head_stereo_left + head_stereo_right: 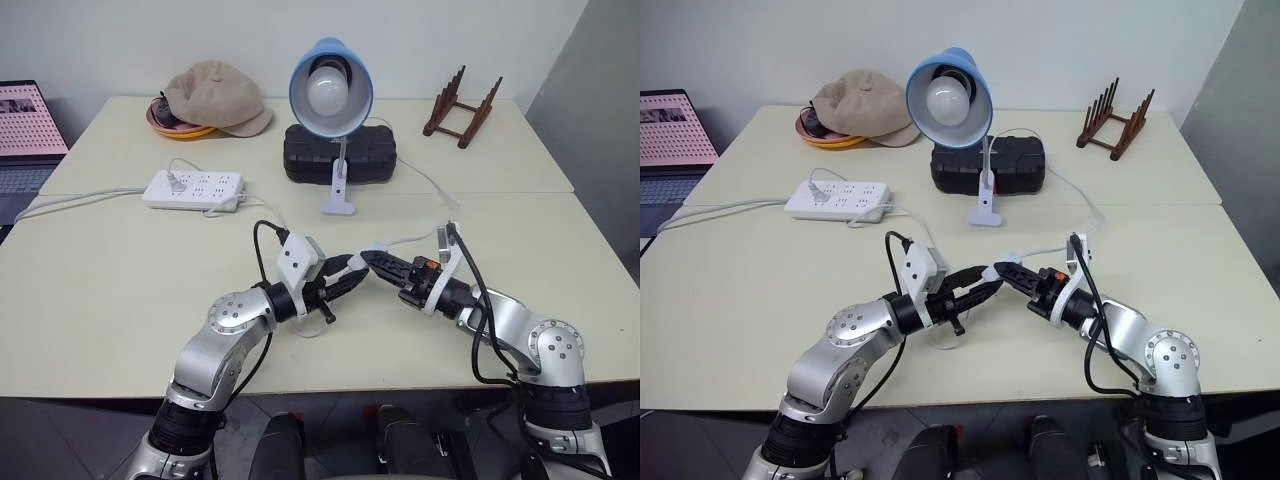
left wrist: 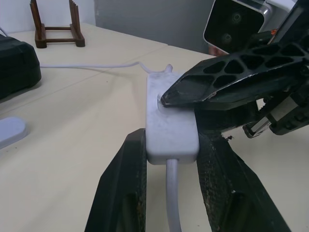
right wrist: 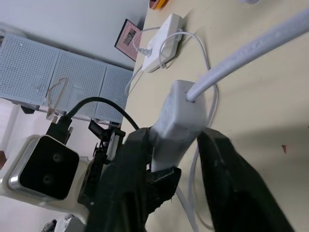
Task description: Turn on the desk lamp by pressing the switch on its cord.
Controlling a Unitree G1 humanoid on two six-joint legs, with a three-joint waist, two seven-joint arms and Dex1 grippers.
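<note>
The switch is held up off the bench, clamped by its sides between the two fingers of the left pincer, and a fingertip of the right pincer is set down on its top face, right at the rocker. That right pincer is drawn nearly together, with the block's far end nipped in its gap. The cord trails away beyond both pincers toward the desk lamp, which stands well ahead of them, bulb not lit. The risk now: the press could land beside the rocker and achieve nothing. If it is driven off-centre, the block could be twisted or slid out of the left grip. A hard pull could drag the cord and the light lamp with it.
</note>
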